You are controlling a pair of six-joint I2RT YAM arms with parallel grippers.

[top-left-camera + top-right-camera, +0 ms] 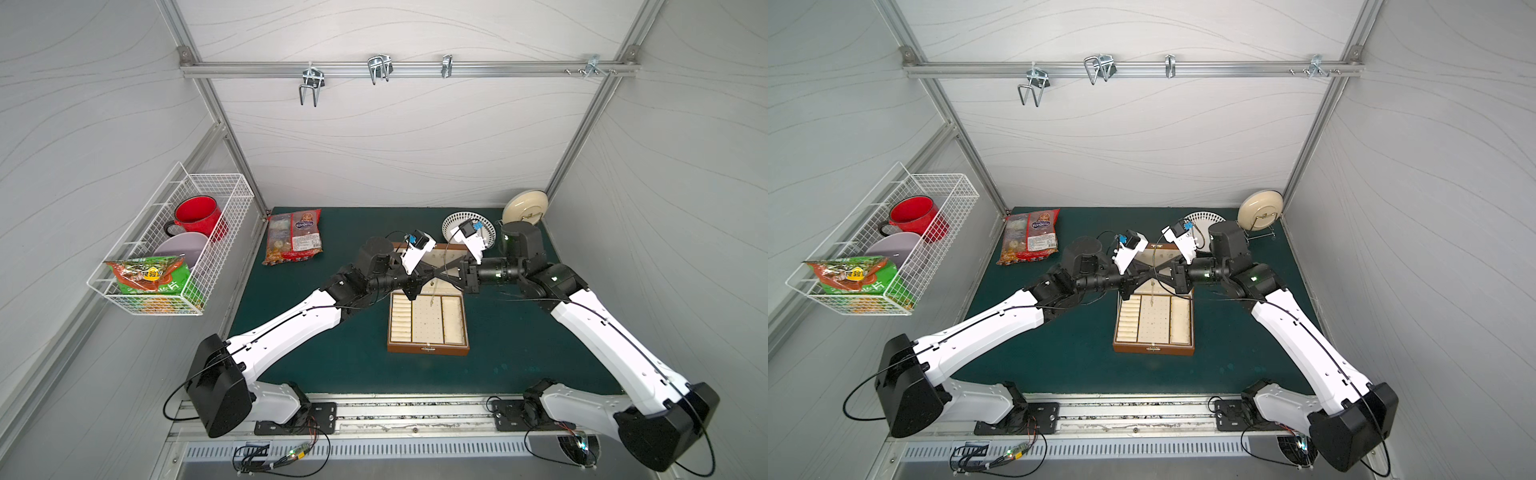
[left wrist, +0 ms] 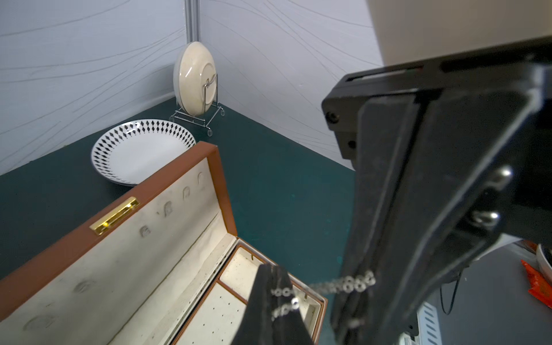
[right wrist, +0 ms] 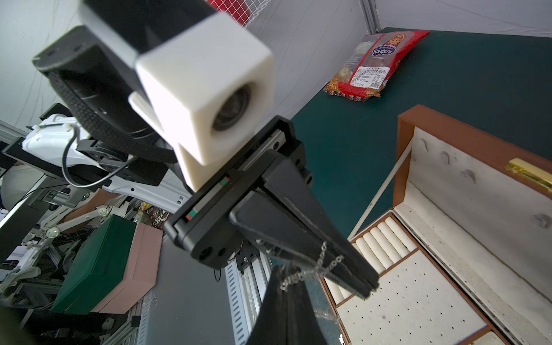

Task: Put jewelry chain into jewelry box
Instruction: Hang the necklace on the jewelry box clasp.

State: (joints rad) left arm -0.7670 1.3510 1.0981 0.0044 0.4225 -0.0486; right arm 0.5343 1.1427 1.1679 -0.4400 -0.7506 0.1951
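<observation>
The brown jewelry box (image 1: 428, 351) lies open at mid-table, its cream lid (image 2: 167, 191) standing up at the back. Above its rear edge my left gripper (image 1: 439, 271) and right gripper (image 1: 433, 272) meet tip to tip, crossing. Both are shut on the thin silver jewelry chain (image 2: 352, 283), which spans the short gap between them. In the right wrist view the chain (image 3: 321, 263) runs from the left gripper's fingers (image 3: 352, 268) to my right gripper (image 3: 282, 270). A loose end of the chain (image 1: 433, 293) dangles over the dotted panel (image 1: 1154, 320).
A diamond-patterned plate (image 1: 453, 222) lies just behind the box, and a cream plate (image 1: 524, 205) stands in a wire rack at the back right corner. A candy bag (image 1: 295, 237) lies at the back left. A wire basket (image 1: 166, 249) with a red mug hangs on the left wall.
</observation>
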